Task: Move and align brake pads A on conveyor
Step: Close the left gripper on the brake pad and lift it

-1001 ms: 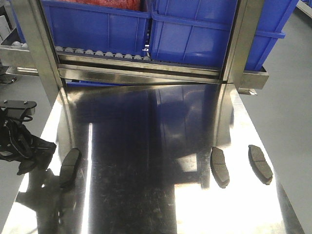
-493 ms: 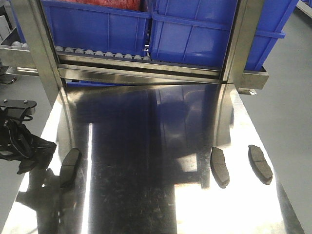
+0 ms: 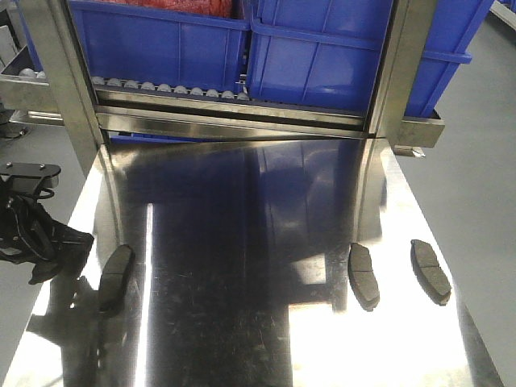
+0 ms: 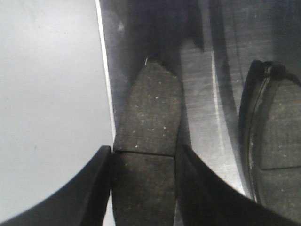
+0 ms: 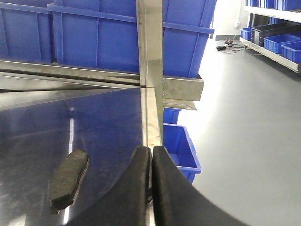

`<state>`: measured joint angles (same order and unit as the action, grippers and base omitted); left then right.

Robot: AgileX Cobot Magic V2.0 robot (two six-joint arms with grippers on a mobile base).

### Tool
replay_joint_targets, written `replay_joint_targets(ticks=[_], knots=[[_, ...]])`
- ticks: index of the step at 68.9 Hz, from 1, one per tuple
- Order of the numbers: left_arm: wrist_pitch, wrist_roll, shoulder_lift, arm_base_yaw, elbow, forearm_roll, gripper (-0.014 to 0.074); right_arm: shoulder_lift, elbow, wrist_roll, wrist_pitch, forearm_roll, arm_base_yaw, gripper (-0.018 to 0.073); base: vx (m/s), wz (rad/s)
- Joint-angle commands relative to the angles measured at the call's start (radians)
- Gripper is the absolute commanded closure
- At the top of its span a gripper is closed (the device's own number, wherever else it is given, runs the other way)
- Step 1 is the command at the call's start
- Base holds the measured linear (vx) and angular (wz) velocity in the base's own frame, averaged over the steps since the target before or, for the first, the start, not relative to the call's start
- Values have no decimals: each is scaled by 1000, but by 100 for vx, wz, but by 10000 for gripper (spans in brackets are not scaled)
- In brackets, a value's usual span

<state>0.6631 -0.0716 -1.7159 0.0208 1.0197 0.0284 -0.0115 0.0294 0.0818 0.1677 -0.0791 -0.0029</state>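
- Four brake pads in view, none on a belt; three lie on the steel table (image 3: 242, 330), one sits in the left gripper (image 4: 143, 148)
- left gripper: both fingers (image 4: 94, 188) press the long sides of the held brake pad (image 4: 148, 108), clamped on it at its middle groove; the pad points away from the camera
- held brake pad is just inside the table's left edge, wholly over steel, beside the grey floor
- left brake pad (image 3: 115, 278) lies flat on the table just beside the held one; the left wrist view shows its curved edge at the right of frame, apart from the gripper's near finger
- left arm (image 3: 36, 242) sits at the table's left side, dark cables and bracket visible; the front view does not show its fingertips clearly
- middle brake pad (image 3: 364, 276) and right brake pad (image 3: 430, 271) lie flat near the right edge, side by side, apart, long axes roughly parallel
- right gripper (image 5: 151, 150): fingers pressed together, nothing between them; it hovers at the table's right edge
- right wrist view shows the middle brake pad on the steel to the left of the fingers, not touching them
- blue bins (image 3: 161, 40) stand on the roller rack (image 3: 161, 85) behind the table; another blue floor bin (image 5: 181, 150) stands below the right edge
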Motion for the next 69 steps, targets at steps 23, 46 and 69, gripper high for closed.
replay_joint_targets(ticks=[23,46,69], knots=[[-73,1,115,2,26,3,451,-13,17,-2,-71,-9,-7,562,0,0],[-64,1,276,2,26,3,451,-13,17,-2,-71,-9,-7,562,0,0],[-133,1,607,2,-145,3,451,-13,17,-2,-71,-9,-7,562,0,0]])
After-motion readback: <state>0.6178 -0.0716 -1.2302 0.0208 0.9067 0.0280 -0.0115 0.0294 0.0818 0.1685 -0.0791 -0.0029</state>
